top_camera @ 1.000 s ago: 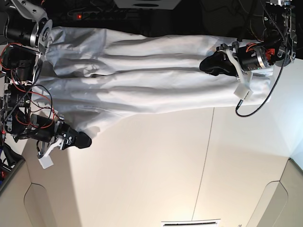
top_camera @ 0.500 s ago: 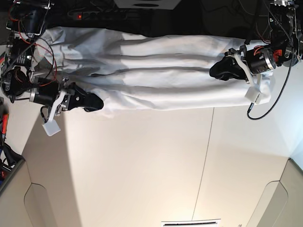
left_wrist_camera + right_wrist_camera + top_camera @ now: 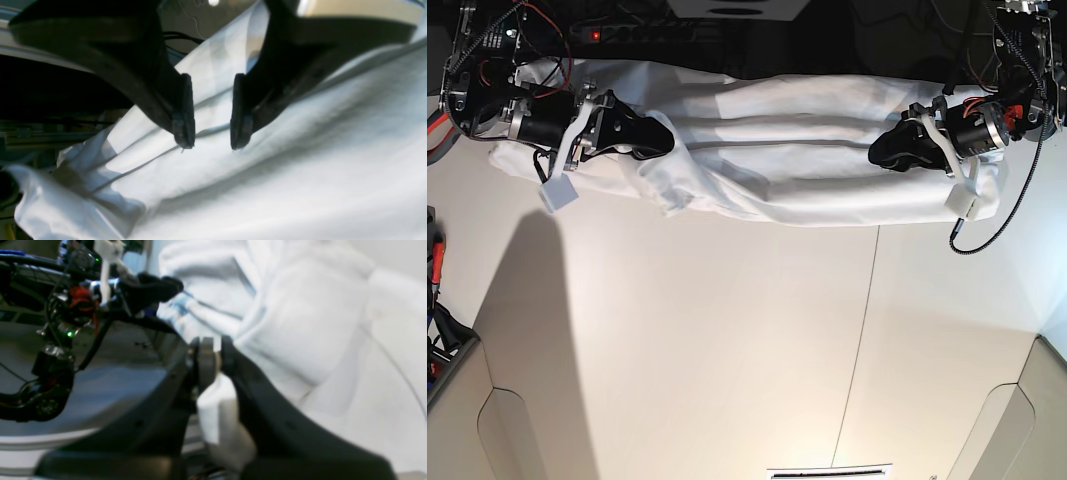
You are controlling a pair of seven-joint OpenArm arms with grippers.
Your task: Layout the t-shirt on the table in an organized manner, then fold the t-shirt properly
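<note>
The white t-shirt (image 3: 777, 160) lies stretched in long wrinkles along the far edge of the off-white table (image 3: 727, 350). At the shirt's left end in the base view, my right gripper (image 3: 665, 140) is shut on a fold of fabric. The right wrist view shows that cloth (image 3: 217, 413) pinched between the jaws of the right gripper (image 3: 213, 351). My left gripper (image 3: 879, 152) rests over the shirt's right end. In the left wrist view the left gripper (image 3: 207, 143) is open with a clear gap, and the shirt (image 3: 300, 166) lies just beneath its tips.
A thin dark seam (image 3: 859, 330) runs across the table. Rounded cut-outs (image 3: 512, 440) (image 3: 997, 430) mark the near edge. A power strip (image 3: 627, 33) and cables sit behind the far edge. Small white blocks (image 3: 554, 195) (image 3: 964, 205) hang from both arms.
My right gripper has swung up towards the far edge, carrying the shirt's near hem with it and narrowing the spread cloth. The left gripper has shifted only slightly.
</note>
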